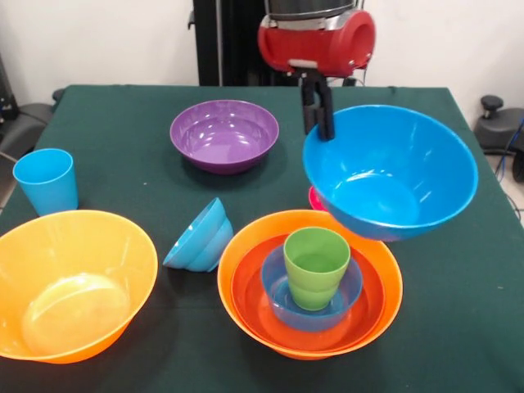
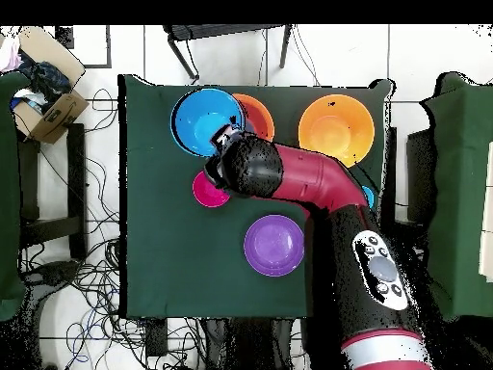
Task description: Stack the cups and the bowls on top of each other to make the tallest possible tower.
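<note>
- Landmark: the tower [image 1: 311, 286], a big glossy orange plastic bowl [image 1: 246, 270] holding a red-orange bowl [image 1: 250, 291], a small blue bowl [image 1: 278, 304] and, innermost, an upright lime green tapered cup [image 1: 316, 266].
- Black gripper [image 1: 319, 123] is clamped on the far-left rim of a large glossy blue plastic bowl [image 1: 393, 172]; bowl is off the table, tilted, hanging above and right of the tower.
- Small pink-red bowl [image 1: 313, 199] sits just behind the tower, mostly hidden under the held bowl.
- Small blue bowl on its side [image 1: 201, 237]: just left of the tower.
- Second big orange bowl [image 1: 70, 282]: well left of the tower.
- Light blue tumbler [image 1: 47, 180]: far left, upright.
- Purple bowl [image 1: 223, 135]: behind and left of the tower.
- All on a dark green tablecloth [image 1: 123, 123].
</note>
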